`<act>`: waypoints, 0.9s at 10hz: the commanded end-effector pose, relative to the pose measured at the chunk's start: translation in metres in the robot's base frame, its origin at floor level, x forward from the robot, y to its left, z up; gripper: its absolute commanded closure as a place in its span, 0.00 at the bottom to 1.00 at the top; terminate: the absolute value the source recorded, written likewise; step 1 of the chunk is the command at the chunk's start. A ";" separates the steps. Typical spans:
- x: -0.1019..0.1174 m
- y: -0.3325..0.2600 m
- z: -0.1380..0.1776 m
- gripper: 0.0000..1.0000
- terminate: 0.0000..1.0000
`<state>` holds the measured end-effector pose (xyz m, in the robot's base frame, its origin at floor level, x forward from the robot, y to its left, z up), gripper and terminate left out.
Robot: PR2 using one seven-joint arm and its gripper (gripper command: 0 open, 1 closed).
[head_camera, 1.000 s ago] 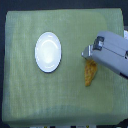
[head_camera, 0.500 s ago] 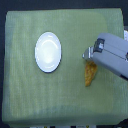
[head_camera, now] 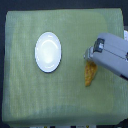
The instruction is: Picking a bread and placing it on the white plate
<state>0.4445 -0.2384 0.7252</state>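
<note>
The bread (head_camera: 90,74), a golden-orange bumpy pastry, lies on the green cloth at the exterior view's right. Its upper end is hidden under my gripper (head_camera: 89,55). The gripper's grey body reaches in from the right edge, and its tip sits directly over the top of the bread. The view is too blurred to show how the fingers stand or whether they hold the bread. The white plate (head_camera: 48,51), oval and glossy, rests bare on the cloth, well to the exterior view's left of the bread and apart from the gripper.
A green cloth (head_camera: 30,95) covers the whole table top. Its edges drop off at the left, the bottom and the top of the exterior view. The bulky grey arm (head_camera: 114,59) fills the right side.
</note>
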 end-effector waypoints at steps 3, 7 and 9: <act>0.001 -0.006 0.021 1.00 0.00; 0.008 0.018 0.065 1.00 0.00; 0.018 0.044 0.109 1.00 0.00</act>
<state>0.4483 -0.2295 0.7709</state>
